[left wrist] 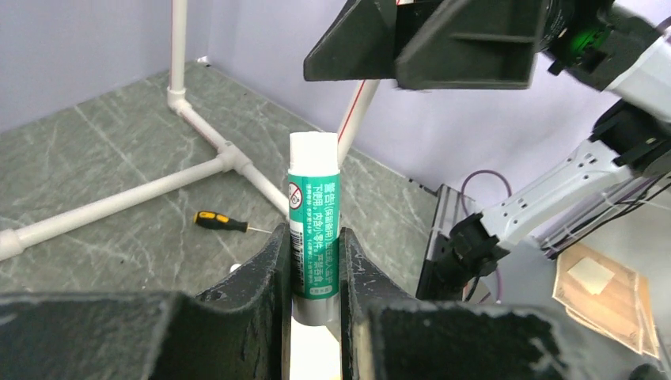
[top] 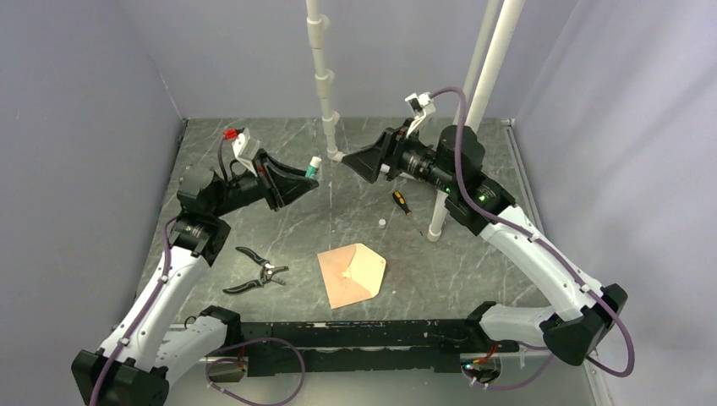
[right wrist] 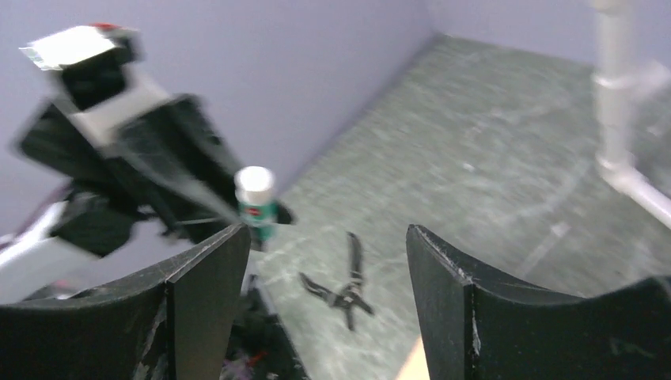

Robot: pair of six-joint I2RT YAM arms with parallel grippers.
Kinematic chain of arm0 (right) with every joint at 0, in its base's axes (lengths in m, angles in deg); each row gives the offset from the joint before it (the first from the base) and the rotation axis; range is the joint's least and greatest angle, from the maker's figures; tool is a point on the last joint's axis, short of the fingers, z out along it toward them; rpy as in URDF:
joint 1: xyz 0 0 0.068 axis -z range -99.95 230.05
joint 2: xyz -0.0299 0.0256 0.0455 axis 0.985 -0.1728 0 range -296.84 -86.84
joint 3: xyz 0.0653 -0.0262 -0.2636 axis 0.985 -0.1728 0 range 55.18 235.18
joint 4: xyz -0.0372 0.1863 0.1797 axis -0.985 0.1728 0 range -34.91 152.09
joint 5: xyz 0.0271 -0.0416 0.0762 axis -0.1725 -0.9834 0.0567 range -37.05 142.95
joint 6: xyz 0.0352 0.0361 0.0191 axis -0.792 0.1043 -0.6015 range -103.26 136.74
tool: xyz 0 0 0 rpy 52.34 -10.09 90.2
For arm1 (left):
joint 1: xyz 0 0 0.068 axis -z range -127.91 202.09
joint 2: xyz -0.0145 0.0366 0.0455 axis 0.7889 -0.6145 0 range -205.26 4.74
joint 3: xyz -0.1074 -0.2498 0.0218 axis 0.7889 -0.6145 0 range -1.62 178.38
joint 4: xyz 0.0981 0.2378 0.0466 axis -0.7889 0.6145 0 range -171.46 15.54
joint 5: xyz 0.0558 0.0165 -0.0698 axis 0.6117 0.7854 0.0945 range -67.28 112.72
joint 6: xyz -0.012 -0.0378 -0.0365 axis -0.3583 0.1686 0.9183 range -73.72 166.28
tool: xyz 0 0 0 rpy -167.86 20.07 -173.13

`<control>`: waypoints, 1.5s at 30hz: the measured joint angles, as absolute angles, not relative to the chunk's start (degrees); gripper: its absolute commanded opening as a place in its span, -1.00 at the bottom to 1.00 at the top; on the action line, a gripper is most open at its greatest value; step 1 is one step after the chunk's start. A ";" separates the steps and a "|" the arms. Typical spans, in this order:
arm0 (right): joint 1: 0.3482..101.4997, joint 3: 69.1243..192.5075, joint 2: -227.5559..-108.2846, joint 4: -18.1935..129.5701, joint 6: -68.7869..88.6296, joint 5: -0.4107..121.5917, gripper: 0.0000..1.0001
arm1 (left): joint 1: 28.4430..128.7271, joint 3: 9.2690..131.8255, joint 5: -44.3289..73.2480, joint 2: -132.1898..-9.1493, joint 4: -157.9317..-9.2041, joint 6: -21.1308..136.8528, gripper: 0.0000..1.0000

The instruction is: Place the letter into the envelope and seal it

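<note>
The envelope (top: 342, 283) lies flat near the table's middle front, its pointed flap (top: 372, 269) open to the right with the paler inner face up. The letter is not in view as a separate sheet. My left gripper (top: 309, 176) is raised above the table's left rear and shut on a green-labelled glue stick (top: 314, 167) with a white cap. In the left wrist view the left gripper (left wrist: 312, 237) clamps the glue stick (left wrist: 314, 226) upright. My right gripper (top: 348, 161) is open and empty, in the air facing the glue stick (right wrist: 256, 203), its tips (right wrist: 324, 237) wide apart.
Black pliers (top: 256, 275) lie left of the envelope. A yellow-and-black screwdriver (top: 401, 201) and a small white cap (top: 382, 222) lie behind it. White PVC pipes (top: 325, 85) stand at the rear middle and right. Grey walls close in the table.
</note>
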State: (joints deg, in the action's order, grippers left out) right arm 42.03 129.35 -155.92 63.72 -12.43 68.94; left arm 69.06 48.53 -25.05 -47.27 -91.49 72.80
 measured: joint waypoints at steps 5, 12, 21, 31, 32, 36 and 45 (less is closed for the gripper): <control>41.53 129.27 -156.53 53.86 -18.36 77.68 0.53 | 69.06 48.53 -25.70 -48.82 -98.76 80.10 -0.95; 37.40 130.82 -161.86 49.81 -24.13 80.00 0.30 | 69.06 48.55 -26.36 -49.46 -102.24 85.35 -0.95; 35.69 132.98 -164.46 49.77 -26.60 78.69 -0.31 | 69.06 48.53 -27.19 -49.26 -105.69 89.72 -0.95; 34.34 134.05 -164.62 49.77 -27.88 78.51 -0.30 | 69.06 48.53 -30.14 -47.62 -105.50 90.51 -0.95; 34.21 134.12 -164.62 49.75 -27.88 78.49 -0.34 | 69.06 48.53 -30.29 -47.53 -105.39 90.51 -0.95; 33.94 134.36 -164.62 49.88 -27.56 78.21 -0.82 | 69.06 48.53 -30.51 -47.47 -105.21 90.97 -0.91; 33.94 137.22 -165.19 54.82 -22.01 80.28 -1.00 | 69.08 50.34 -29.90 -47.43 -100.34 91.67 0.44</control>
